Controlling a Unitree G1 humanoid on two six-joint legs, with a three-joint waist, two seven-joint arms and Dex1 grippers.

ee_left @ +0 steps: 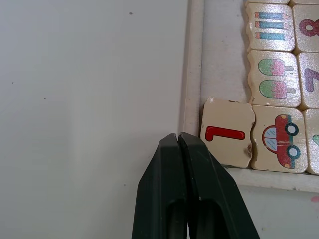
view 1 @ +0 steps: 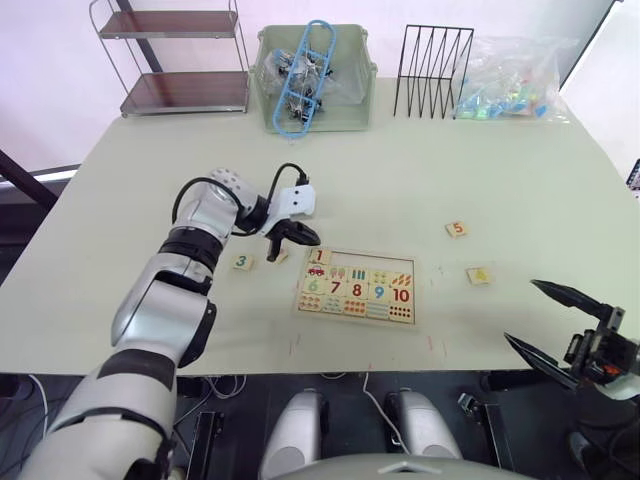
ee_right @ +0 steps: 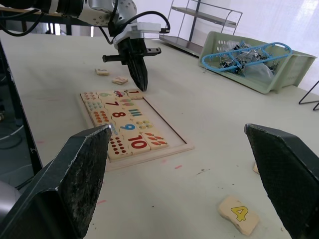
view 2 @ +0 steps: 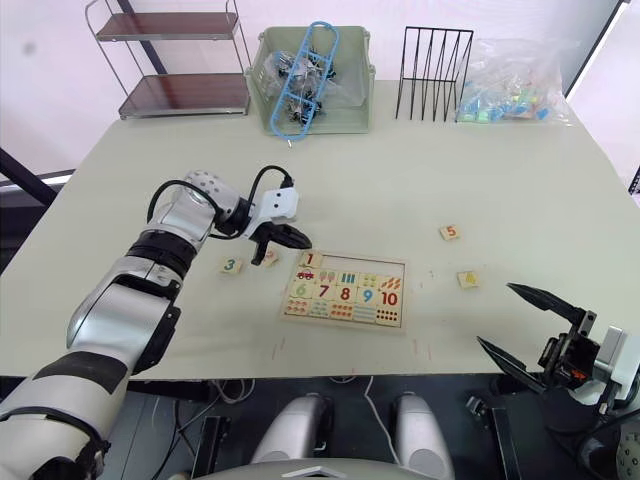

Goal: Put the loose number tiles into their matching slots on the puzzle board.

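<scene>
Tiles: we judge small pale-wood square number tiles (view 1: 242, 262) light, stiff, thin; pinch opposite edges. Left gripper (view 1: 295, 237) closed empty beside pale wooden puzzle board (view 1: 357, 316); right gripper (view 1: 548, 320) open wide.

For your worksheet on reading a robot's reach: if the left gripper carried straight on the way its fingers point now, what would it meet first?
Most likely the bare table. The shut left gripper points down just outside the board's rim, beside the 1 tile; depth is hard to judge.
</scene>
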